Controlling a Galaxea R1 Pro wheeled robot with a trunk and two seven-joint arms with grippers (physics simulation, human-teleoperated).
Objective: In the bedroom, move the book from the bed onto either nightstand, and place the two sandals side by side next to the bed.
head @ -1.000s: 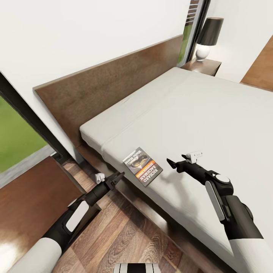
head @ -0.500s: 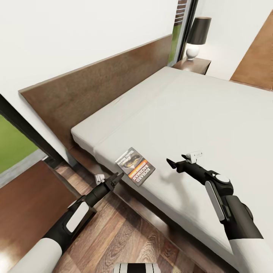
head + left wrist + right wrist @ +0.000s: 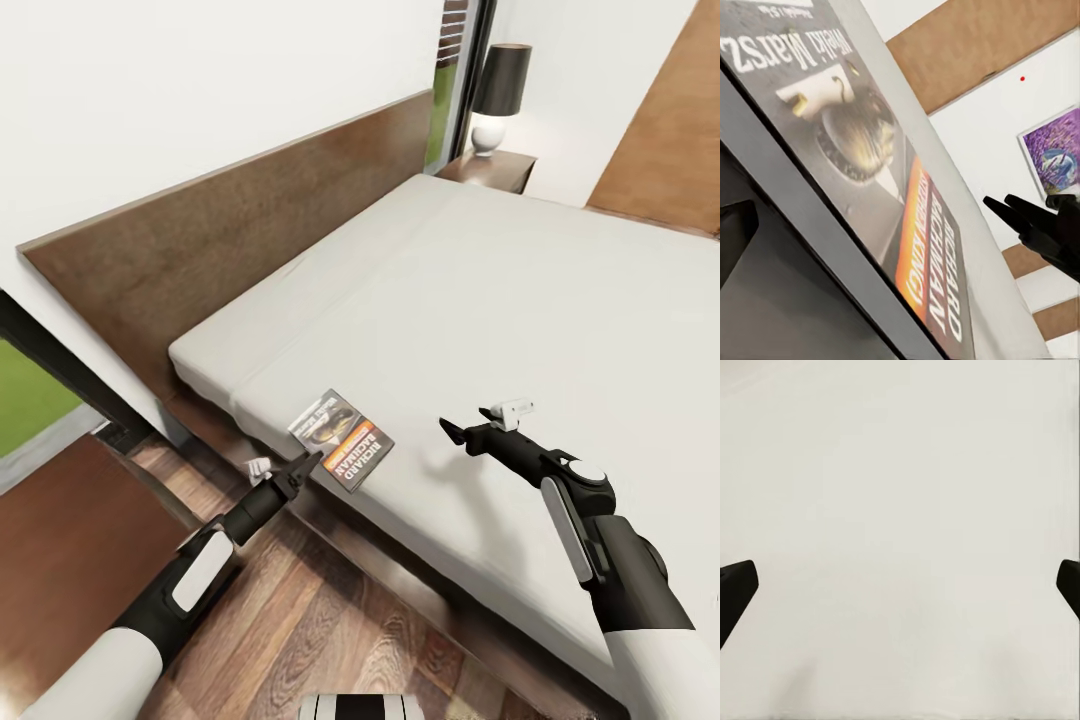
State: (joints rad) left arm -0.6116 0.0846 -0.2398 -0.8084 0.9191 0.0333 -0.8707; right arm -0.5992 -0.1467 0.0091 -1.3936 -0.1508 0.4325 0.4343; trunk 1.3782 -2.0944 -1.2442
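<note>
White lettering is carried on the cover of the book [image 3: 341, 440], lying near the edge of the bed [image 3: 560, 300]. In the head view, "RICHARD BACHMAN" is read on its dark lower part. In the left wrist view the same cover [image 3: 862, 172] is seen close: "Wielki Marsz" is printed across the dark upper part, an orange-red band bears small lettering that cannot be made out, and "RICHARD BACHMAN" is set beside that band. No other writing can be read.
</note>
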